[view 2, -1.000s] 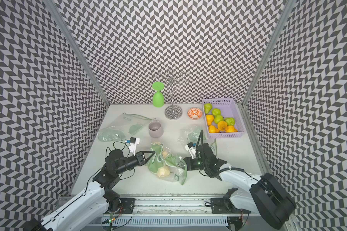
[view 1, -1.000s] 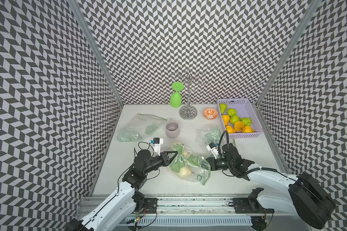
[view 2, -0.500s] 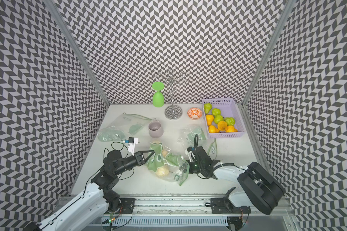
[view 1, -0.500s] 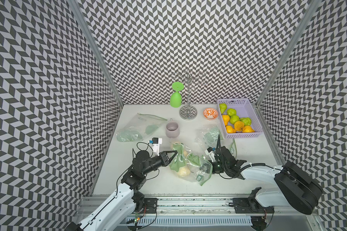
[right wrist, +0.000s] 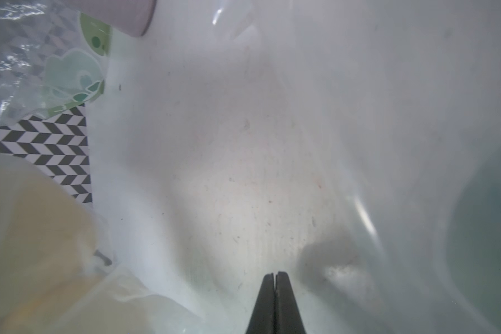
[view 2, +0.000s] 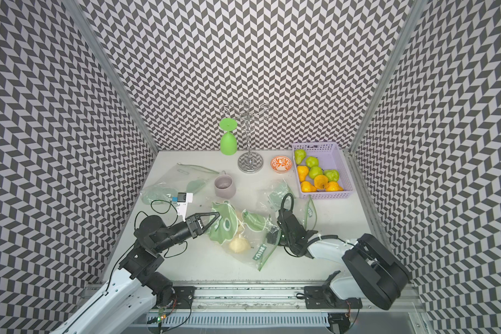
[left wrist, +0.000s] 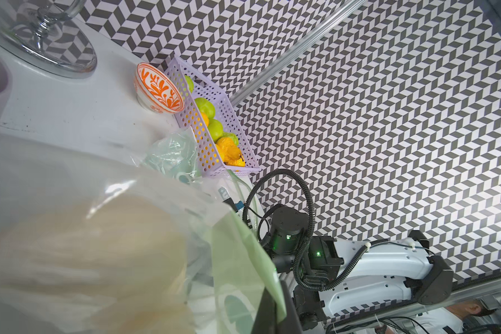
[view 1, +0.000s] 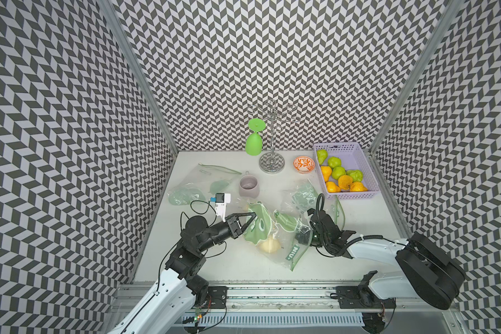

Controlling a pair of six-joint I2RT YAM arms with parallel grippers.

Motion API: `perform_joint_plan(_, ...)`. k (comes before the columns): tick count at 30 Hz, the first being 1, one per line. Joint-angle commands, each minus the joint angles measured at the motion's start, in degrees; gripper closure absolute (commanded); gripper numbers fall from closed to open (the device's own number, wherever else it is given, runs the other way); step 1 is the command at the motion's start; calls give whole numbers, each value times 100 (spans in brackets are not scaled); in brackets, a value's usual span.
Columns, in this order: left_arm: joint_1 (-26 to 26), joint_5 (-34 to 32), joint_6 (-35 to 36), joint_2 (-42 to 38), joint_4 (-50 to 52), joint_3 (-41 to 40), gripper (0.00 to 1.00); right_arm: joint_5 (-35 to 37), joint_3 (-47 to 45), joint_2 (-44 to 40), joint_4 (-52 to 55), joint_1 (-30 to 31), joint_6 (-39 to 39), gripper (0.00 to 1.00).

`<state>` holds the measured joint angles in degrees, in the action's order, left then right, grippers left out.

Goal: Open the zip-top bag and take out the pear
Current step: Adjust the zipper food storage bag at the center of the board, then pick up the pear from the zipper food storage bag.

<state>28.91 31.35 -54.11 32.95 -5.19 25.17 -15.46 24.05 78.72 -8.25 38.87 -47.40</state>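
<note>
The clear zip-top bag (view 1: 284, 240) with green prints hangs crumpled from my left gripper over the middle of the table. A pale yellow pear (view 1: 269, 245) lies inside it, also showing in a top view (view 2: 239, 245). My left gripper (view 1: 253, 215) is shut on the bag's green left edge; in the left wrist view the green film (left wrist: 243, 260) runs into the closed gripper (left wrist: 272, 309), with the pear (left wrist: 84, 260) blurred close by. My right gripper (view 1: 300, 234) is at the bag's right rim, shut (right wrist: 275, 274) with hazy film all round it; the pear (right wrist: 26, 231) shows beside it.
A lilac basket (view 1: 356, 156) of green and orange pears stands at the back right, beside an orange bowl (view 1: 303, 164). A grey mug (view 1: 248, 186), a metal stand (view 1: 271, 164) with a green glass (view 1: 254, 141), and other bags (view 1: 203, 185) (view 1: 304, 196) lie behind.
My right gripper has moved down to the bag's right rim and closed there. My left gripper has kept its hold on the bag's left edge.
</note>
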Motion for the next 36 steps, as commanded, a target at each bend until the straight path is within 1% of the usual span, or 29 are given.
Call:
perform_joint_plan(1,41,6,145,19,151,31,100,-169,69,-261,-227,-55,-30,100)
perform_joint_plan(5,23,-326,148,-87,65,-278,100,-616,-364,-781,-145,-555,-118,99)
perform_joint_plan(7,20,-375,90,-34,-67,-422,100,-791,-395,-906,56,-721,72,99)
perform_joint_plan(11,22,-570,81,32,-207,-625,100,-1001,-178,-783,496,-824,479,97)
perform_joint_plan(15,-91,-800,198,-16,-79,-816,100,-1198,-103,-606,478,-994,604,93)
perform_joint_plan(17,-191,-795,213,-35,-51,-955,100,-1298,24,-573,617,-1100,754,88)
perform_joint_plan(18,-244,-835,238,-58,9,-1023,100,-1333,107,-591,753,-1157,865,82)
perform_joint_plan(21,-428,-841,233,-169,95,-1278,100,-1392,299,-914,1236,-1403,1181,60)
perform_joint_plan(24,-672,-810,242,-300,189,-1451,100,-1457,409,-1341,1684,-1678,1358,48)
perform_joint_plan(29,-980,-623,258,-340,139,-1619,100,-1947,454,-1773,2254,-1833,1578,46)
perform_joint_plan(33,-1011,-545,283,-289,82,-1664,100,-2653,73,-2219,2215,-1831,1505,42)
perform_joint_plan(36,-1023,-516,282,-269,19,-1706,100,-2821,-207,-2640,2267,-1831,1367,39)
